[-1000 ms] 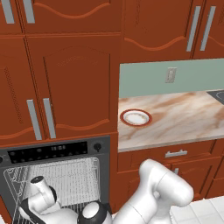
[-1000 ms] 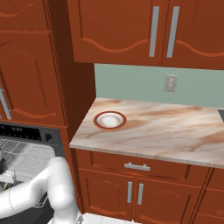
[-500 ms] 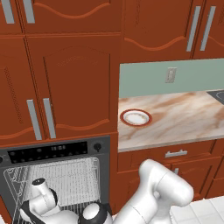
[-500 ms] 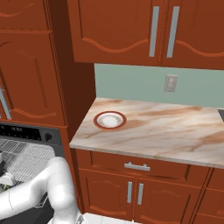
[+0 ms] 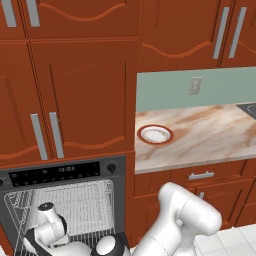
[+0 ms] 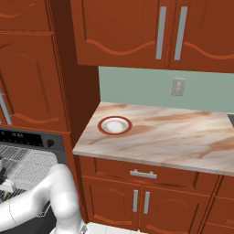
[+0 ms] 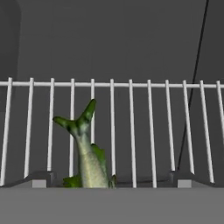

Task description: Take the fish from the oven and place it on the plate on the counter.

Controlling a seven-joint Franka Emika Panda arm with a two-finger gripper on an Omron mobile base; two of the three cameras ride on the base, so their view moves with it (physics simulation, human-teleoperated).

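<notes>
on oven (image 5: 60, 172) rack (image 7: 131, 127): fish (image 7: 89, 157); plate (image 5: 155, 134) on counter (image 6: 183, 137).

No readable text is showing anywhere; the oven's control panel (image 5: 60, 173) is displaying only tiny light marks, too small to read.

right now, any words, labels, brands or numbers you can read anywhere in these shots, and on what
None reads clearly.
Black built-in oven control panel: a row of pale display marks, too small and blurred to read.
Small round white plate with red-brown rim: no text.
Beige-and-brown marbled stone counter: no text.
Pale wall outlet: no lettering visible.
</notes>
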